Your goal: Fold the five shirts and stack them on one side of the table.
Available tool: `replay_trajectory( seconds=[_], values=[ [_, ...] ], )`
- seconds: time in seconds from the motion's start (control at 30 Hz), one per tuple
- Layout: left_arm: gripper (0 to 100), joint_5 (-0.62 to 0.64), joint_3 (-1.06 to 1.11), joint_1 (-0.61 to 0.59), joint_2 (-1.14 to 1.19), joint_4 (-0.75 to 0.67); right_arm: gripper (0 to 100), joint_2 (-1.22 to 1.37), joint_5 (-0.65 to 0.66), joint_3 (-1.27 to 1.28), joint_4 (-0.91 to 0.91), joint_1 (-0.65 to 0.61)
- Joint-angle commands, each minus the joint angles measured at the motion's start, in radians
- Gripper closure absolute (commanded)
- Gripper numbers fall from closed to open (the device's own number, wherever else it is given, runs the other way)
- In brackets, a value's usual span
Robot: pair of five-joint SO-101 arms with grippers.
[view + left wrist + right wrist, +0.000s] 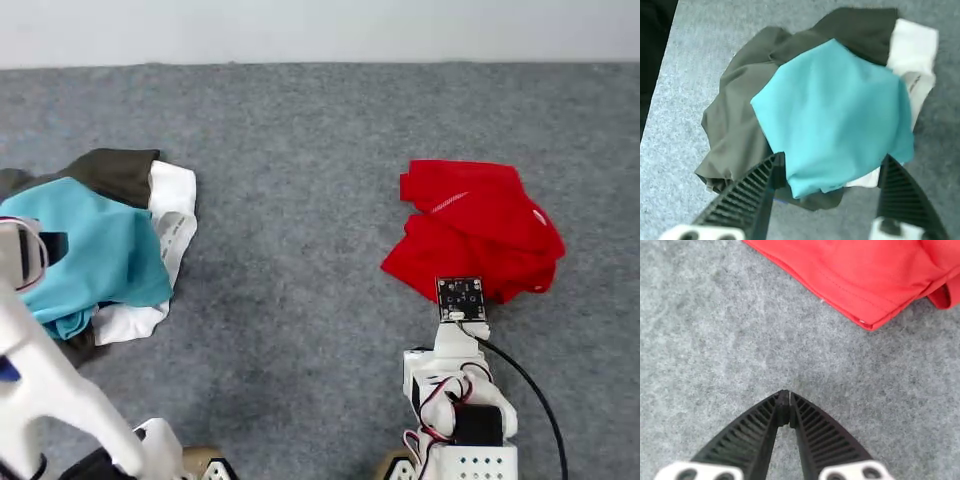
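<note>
A pile of shirts lies at the table's left: a turquoise shirt (pixel 95 250) on top, a dark olive shirt (pixel 115 172) and a white shirt (pixel 172 215) beneath. In the left wrist view my left gripper (pixel 830 172) hangs open above the pile, its fingers straddling the near edge of the turquoise shirt (pixel 835 120), with the olive shirt (pixel 735 120) and white shirt (pixel 912 55) around it. A crumpled red shirt (pixel 475 230) lies at the right. My right gripper (pixel 786 410) is shut and empty over bare carpet, just short of the red shirt (pixel 860 275) hem.
Grey carpet (pixel 290 200) covers the table, with open room in the middle and along the back. The right arm's base (pixel 455 400) stands at the front edge, a black cable trailing beside it. The left arm's white body (pixel 40 380) rises at the front left.
</note>
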Motion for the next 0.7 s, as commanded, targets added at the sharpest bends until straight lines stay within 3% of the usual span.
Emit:
replay_trajectory(
  seconds=[0.0, 0.23, 0.4, 0.6, 0.67],
  values=[
    [71, 0.032, -0.022, 0.017, -0.077, 0.028, 98.8, -0.012, -0.006, 0.017, 0.002, -0.008],
    [71, 0.035, 0.143, 0.155, -0.213, 0.028, 98.7, -0.012, -0.006, 0.017, 0.002, -0.015],
    [75, 0.051, 0.239, 0.158, -0.233, 0.028, 98.7, -0.012, -0.005, 0.017, 0.002, -0.058],
    [75, 0.055, 0.282, 0.158, -0.232, 0.023, 98.7, -0.010, 0.006, -0.048, -0.025, -0.002],
    [75, 0.055, 0.297, 0.160, -0.230, 0.023, 97.6, -0.007, 0.097, -0.104, -0.070, 0.030]
  ],
)
